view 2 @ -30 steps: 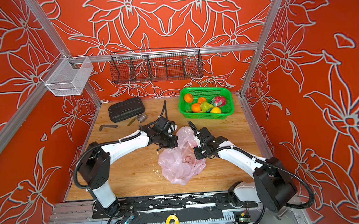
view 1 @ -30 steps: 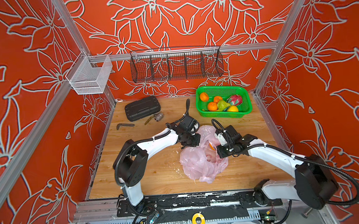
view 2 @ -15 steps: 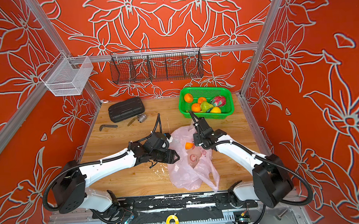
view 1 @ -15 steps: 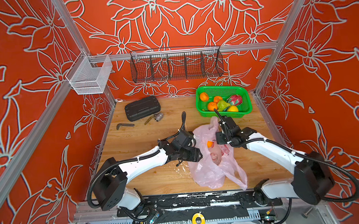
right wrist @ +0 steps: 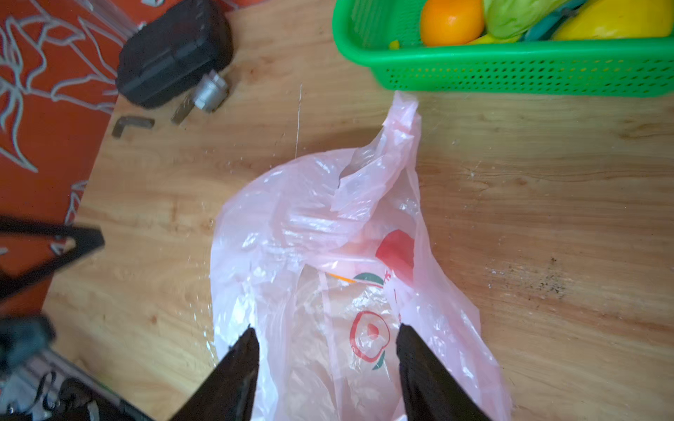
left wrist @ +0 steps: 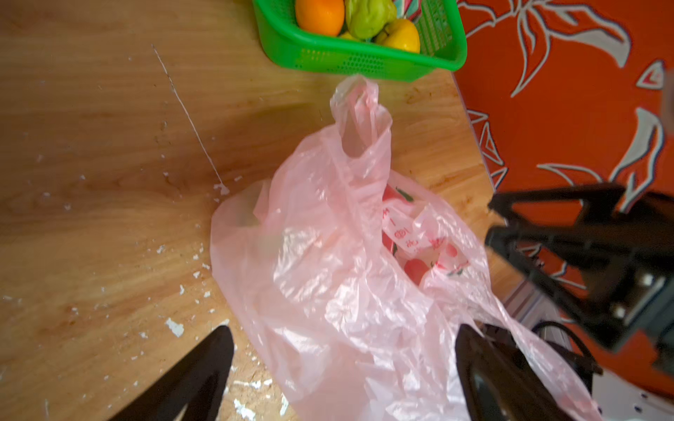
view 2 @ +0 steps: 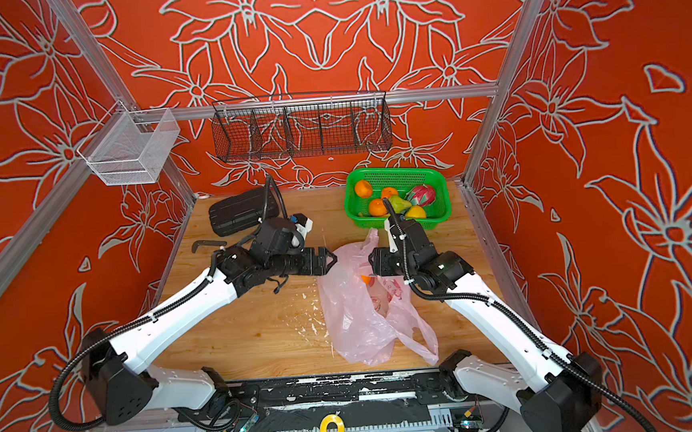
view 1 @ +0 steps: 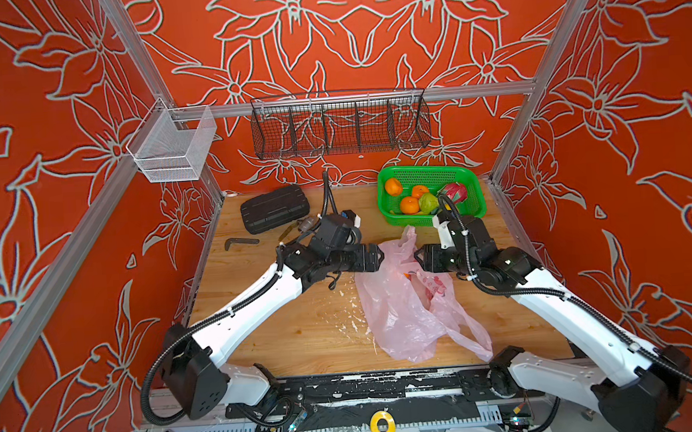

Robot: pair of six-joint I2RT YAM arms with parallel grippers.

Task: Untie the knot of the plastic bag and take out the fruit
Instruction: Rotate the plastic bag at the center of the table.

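The wooden tabletop point(view 1: 302, 332) carries everything. The biggest thing on it is the pink bag point(view 1: 397, 317). It lies slack and crumpled a little right of the middle, from near the front edge up to just before the green basket point(view 1: 409, 220). The basket stands at the back right corner and holds several fruit: oranges, a green pear, a dragon fruit.

The left hand point(view 1: 377, 257) is at the bag's upper left edge with its jaws spread wide. In the left wrist view the film passes between the fingers point(left wrist: 204, 375), but they do not pinch it. The right hand point(view 1: 418, 260) faces it from the other side of the bag's mouth. Its jaws stand apart at a middle width over the printed part, and I see nothing clamped between them.

I find no knot. One handle loop point(view 1: 409, 237) stands up toward the basket, and the other loop point(view 1: 471, 337) trails to the front edge, well apart from the first. So I judge that the untying is done and the step in hand is the taking out. A small patch of orange point(view 1: 403, 274) shows inside the mouth, between the two hands. How much fruit remains in the bag I cannot tell.

The next move, I think, calls for one hand to keep the thin film open. The other hand must then reach into the mouth and close on the orange alone, without catching plastic.
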